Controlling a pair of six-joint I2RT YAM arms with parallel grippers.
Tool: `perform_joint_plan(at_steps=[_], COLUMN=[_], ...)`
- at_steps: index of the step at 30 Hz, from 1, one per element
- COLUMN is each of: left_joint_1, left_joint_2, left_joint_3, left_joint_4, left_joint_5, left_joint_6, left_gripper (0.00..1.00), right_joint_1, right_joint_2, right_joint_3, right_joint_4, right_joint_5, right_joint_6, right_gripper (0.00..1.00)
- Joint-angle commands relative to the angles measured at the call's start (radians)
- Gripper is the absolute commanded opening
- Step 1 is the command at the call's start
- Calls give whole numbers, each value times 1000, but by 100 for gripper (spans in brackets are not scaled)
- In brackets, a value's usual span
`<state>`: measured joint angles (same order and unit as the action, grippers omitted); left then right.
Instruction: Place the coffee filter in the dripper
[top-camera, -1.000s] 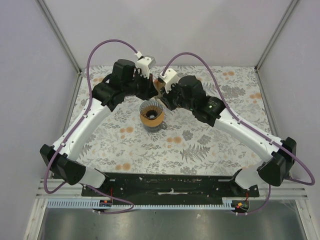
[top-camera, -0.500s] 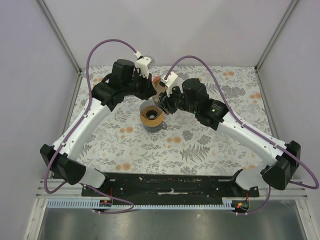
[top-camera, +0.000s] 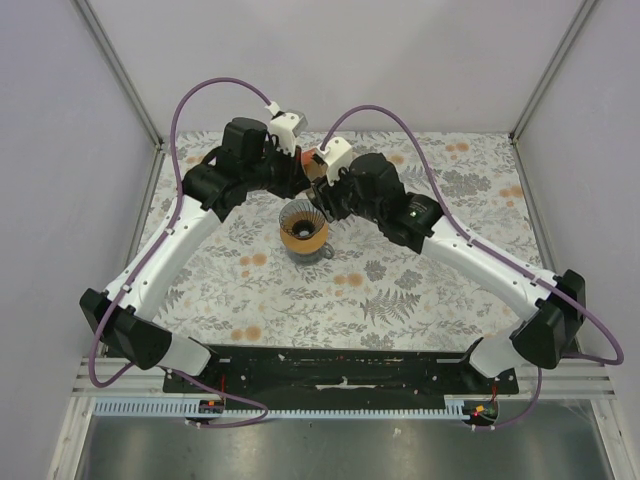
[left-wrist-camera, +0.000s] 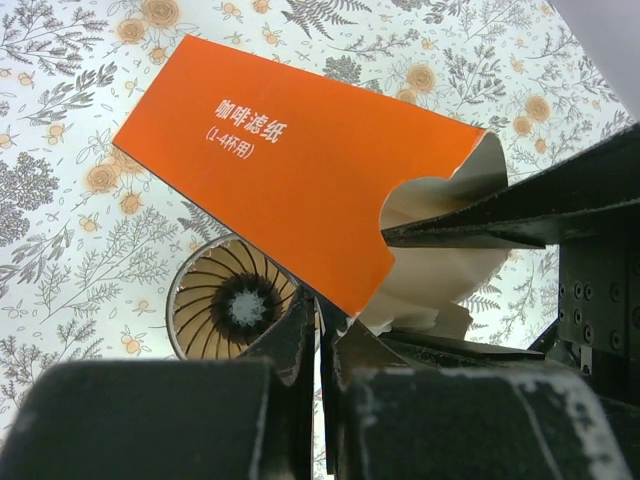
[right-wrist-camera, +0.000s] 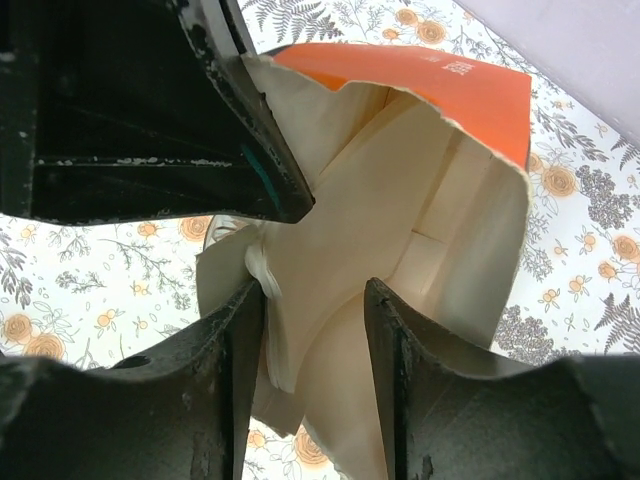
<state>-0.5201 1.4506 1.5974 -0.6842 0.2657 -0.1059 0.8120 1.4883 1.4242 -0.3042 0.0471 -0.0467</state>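
Right end effector (right-wrist-camera: 313, 292), released, straddles the coffee filter (right-wrist-camera: 330, 240) poking from the orange packet (left-wrist-camera: 300, 170), which the left end effector (left-wrist-camera: 320, 325) seemingly clamps; the dripper (left-wrist-camera: 215, 300) sits below.

The left arm (top-camera: 165, 250) and right arm (top-camera: 480, 265) share one build: white links between bulky black joints (top-camera: 125, 325). A purple cable (top-camera: 178, 130) loops off each arm to a white camera housing (top-camera: 285, 125) at the wrist. A small green light (top-camera: 413, 211) glows on the right arm. The bases are bolted to a black plate (top-camera: 340, 370) with red plugs (top-camera: 210, 405) in front. The left gripper (left-wrist-camera: 320, 325) and right gripper (right-wrist-camera: 313, 300) have matte black fingers (right-wrist-camera: 235, 370) flecked with white scuffs. Rows of small screws (left-wrist-camera: 590, 292) dot the right gripper's black body.
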Motion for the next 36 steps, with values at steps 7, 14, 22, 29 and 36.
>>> perform_joint_plan(at_steps=[7,14,22,29,36], left_joint_1=[-14,-14,-15,-14,-14], left_joint_2=[-25,-26,-10,-7,-4], left_joint_3=[39,38,53,58,64], left_joint_4=[35,32,40,40,40], left_joint_5=[159,61,0,1,-5], left_joint_6=[-6,9,11,6,6], left_gripper=[2,2,2,2,2], right_joint_1=[-10,-33,-37,-37,-37], right_joint_2=[89,35,-65,-135,-184], right_joint_3=[54,35,16,-8,-36], right_joint_4=[-29,-30,3,51,108], right_joint_5=[49,123,85,34,-99], right_joint_6=[7,37,34,30,30], right_gripper=[17,0,0,0,0])
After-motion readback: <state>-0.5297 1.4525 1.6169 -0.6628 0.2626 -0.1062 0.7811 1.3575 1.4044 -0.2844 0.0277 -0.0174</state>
